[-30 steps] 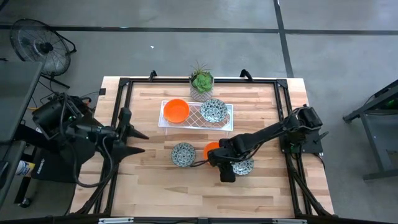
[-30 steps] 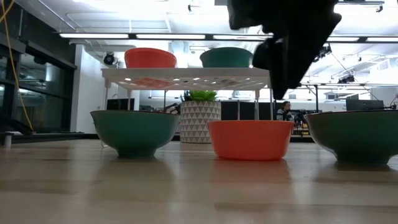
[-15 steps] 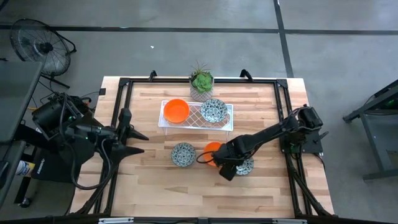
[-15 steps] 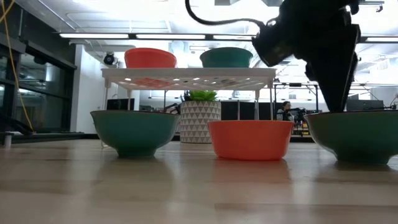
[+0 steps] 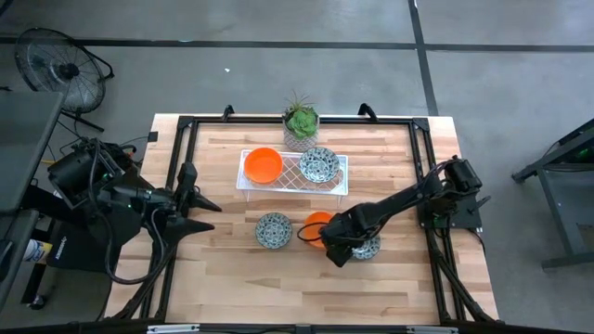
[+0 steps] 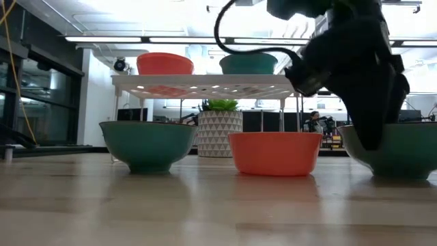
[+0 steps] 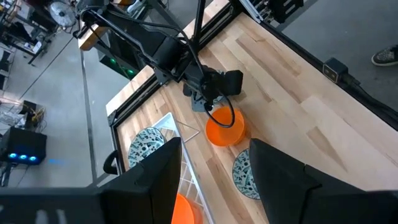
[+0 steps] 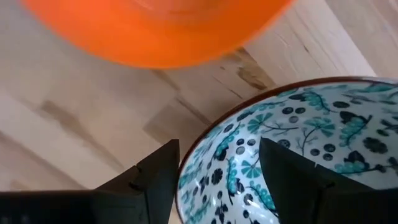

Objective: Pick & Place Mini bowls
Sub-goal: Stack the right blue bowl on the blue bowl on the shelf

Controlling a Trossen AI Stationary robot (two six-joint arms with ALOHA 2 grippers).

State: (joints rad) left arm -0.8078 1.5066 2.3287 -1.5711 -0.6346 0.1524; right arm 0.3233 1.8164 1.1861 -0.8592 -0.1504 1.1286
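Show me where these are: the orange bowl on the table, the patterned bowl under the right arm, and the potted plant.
orange bowl on the table (image 6: 274,153): low view, middle of its outer wall.
patterned bowl under the right arm (image 8: 323,143): right wrist view, its patterned inside.
potted plant (image 5: 301,121): high view, its green leaves.

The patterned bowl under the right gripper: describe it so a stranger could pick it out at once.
Start at the white wire rack in the middle of the wooden table. Three bowls sit in a row in front of it; take the one at the right end, beside the orange bowl. This patterned bowl alone has the right gripper, open, over its rim.
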